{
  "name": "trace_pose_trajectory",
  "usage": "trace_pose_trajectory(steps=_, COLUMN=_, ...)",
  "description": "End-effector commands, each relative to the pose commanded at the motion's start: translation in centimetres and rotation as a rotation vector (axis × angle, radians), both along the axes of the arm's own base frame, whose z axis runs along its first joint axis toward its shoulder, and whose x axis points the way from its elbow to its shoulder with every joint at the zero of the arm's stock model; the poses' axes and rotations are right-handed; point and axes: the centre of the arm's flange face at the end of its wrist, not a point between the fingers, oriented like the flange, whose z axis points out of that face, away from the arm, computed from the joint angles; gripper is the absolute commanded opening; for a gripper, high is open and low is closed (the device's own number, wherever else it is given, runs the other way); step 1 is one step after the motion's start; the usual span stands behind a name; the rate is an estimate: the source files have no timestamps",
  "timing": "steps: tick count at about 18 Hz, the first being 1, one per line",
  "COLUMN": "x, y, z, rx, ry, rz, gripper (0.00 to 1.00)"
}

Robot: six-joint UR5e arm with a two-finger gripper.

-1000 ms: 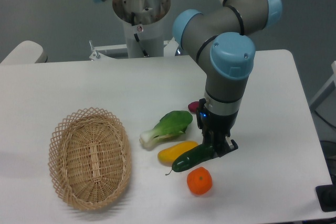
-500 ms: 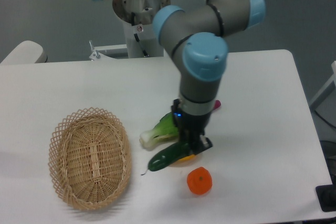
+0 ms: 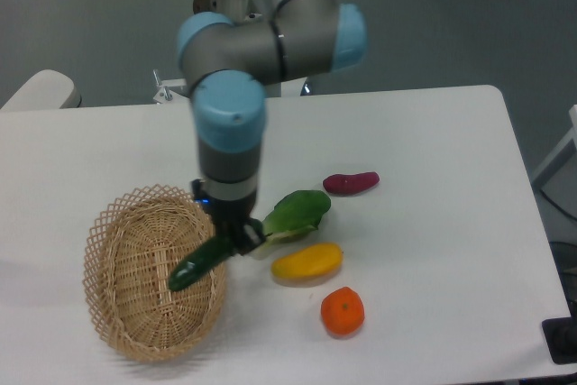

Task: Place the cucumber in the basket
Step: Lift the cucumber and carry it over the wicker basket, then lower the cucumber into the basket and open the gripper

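While the gripper (image 3: pixel 236 239) grips the cucumber (image 3: pixel 200 263), that vegetable hangs tilted over the right side of the basket (image 3: pixel 117 227).

Jaws are clamped on the upper right end of the cucumber; its lower left end points down into the basket's interior, though contact with the wicker cannot be confirmed. The basket rests on the left part of the white table (image 3: pixel 433 151). Just right of the gripper lies a bok choy (image 3: pixel 297 213), partly hidden behind it. A yellow vegetable (image 3: pixel 307 261) lies just below the bok choy, an orange fruit (image 3: pixel 343 310) near it, and a dark red vegetable (image 3: pixel 351 183) further right.
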Motion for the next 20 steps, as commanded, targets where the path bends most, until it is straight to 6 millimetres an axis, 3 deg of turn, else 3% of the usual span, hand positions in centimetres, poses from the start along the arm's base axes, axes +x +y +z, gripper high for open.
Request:
trace_pose_trajectory(steps=4, x=3.5, y=1.2, z=-4.1, rx=-0.036, ry=-0.023, rz=0.116, gripper=0.06)
trace_pose_trajectory(steps=9, x=5.1, y=2.9, z=-7.2, rx=-0.054, ry=-0.033, rz=0.229, gripper=0.07)
trace_pose_trajectory(steps=11, x=5.1, y=3.1, z=-7.3, rx=-0.039, ry=-0.028, rz=0.237, gripper=0.11)
trace_pose_trajectory(steps=13, x=5.0, y=3.3, z=-7.4, rx=-0.029, ry=-0.022, rz=0.229, gripper=0.25)
trace_pose_trajectory(steps=15, x=4.3, y=3.7, z=-7.0, rx=-0.031, ry=0.025, rz=0.226, gripper=0.59)
trace_pose_trajectory(steps=16, x=3.9, y=3.7, z=-6.7, rx=-0.031, ry=0.062, rz=0.228, gripper=0.88)
trace_pose_trajectory(steps=17, x=3.7, y=3.7, z=-6.7, rx=-0.036, ry=0.085, rz=0.23, gripper=1.0)
trace_pose_trajectory(steps=20, x=3.3, y=4.2, z=-5.5, rx=-0.01, ry=0.103, rz=0.225, gripper=1.0)
